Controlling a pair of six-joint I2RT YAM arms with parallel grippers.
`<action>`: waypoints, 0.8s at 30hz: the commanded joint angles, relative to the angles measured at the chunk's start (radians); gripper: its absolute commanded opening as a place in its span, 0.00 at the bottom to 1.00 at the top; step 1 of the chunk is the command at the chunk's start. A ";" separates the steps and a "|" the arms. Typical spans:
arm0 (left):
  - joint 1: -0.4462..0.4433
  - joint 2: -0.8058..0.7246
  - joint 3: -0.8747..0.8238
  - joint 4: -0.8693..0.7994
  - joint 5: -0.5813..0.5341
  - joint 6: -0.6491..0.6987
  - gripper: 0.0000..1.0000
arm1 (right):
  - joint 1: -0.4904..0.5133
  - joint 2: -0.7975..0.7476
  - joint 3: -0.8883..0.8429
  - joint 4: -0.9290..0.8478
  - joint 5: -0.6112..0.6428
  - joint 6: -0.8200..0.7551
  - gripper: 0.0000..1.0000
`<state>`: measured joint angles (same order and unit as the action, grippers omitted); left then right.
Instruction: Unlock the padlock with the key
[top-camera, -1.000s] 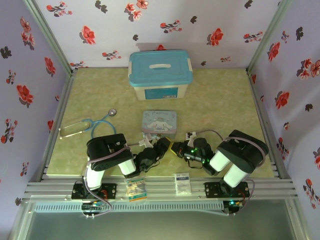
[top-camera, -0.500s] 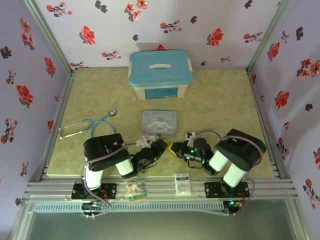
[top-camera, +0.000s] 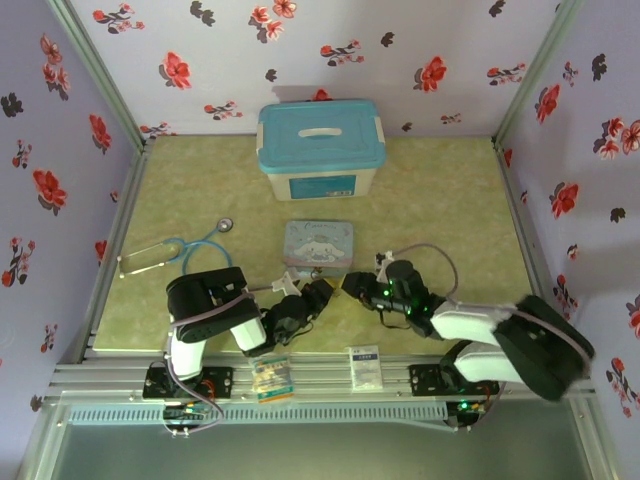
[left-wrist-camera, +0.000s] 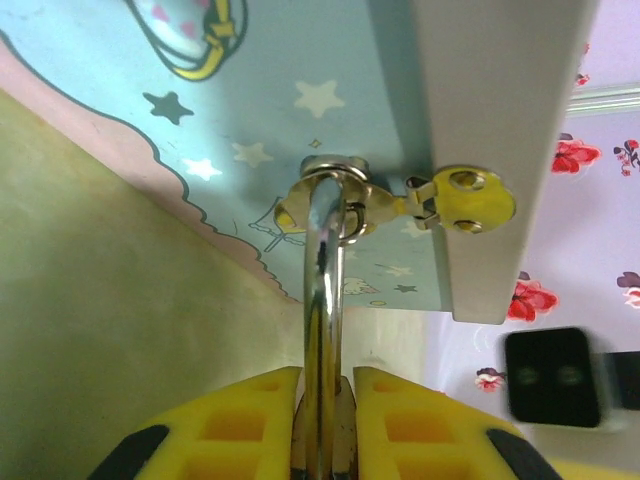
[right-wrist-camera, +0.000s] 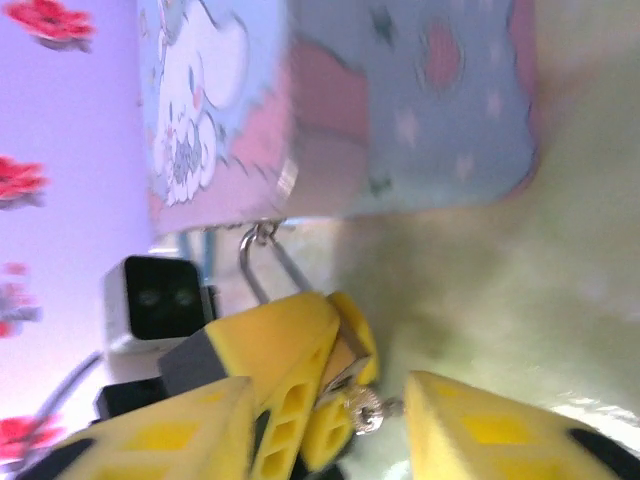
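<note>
Nearest you, two packets (top-camera: 272, 378) lie on the front rail (top-camera: 450, 370). Just past them, the top view gives you the layout: both grippers nose to nose in front of the tin (top-camera: 318, 245). Your left gripper (left-wrist-camera: 325, 390) is clamped on the padlock (left-wrist-camera: 322, 280). Its wrist view shows the yellow pads (left-wrist-camera: 250, 420) pinching the silvery shackle, which runs up through the ring of the tin's hasp (left-wrist-camera: 460, 195). The right wrist view adds the padlock's brass body, wedged between those pads. It also shows what may be the key (right-wrist-camera: 362, 408), a small silvery bit hanging at the padlock's lower end; you can't be sure of it. Your right gripper (right-wrist-camera: 330, 395) stands with its jaws apart on either side of that spot, gripping nothing. The tin is shut with its lid down, so its contents are hidden. Left of it a stethoscope (top-camera: 225, 225) lies on the table (top-camera: 440, 210). Farther back stands the box (top-camera: 320, 150) with its blue lid on, so you can't see its contents.
</note>
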<state>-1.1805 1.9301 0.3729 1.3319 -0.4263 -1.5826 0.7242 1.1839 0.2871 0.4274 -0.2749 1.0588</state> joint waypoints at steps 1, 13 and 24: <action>0.006 0.001 -0.017 -0.033 -0.035 0.003 0.00 | 0.005 -0.140 0.151 -0.673 0.236 -0.362 0.50; 0.004 -0.049 -0.034 -0.054 -0.025 -0.002 0.00 | 0.198 -0.036 0.286 -0.752 0.403 -0.722 0.44; 0.004 -0.068 -0.028 -0.062 -0.007 0.001 0.00 | 0.379 0.131 0.324 -0.561 0.480 -0.912 0.45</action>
<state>-1.1805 1.8843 0.3492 1.2911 -0.4252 -1.5837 1.0779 1.2957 0.5888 -0.2157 0.1661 0.2348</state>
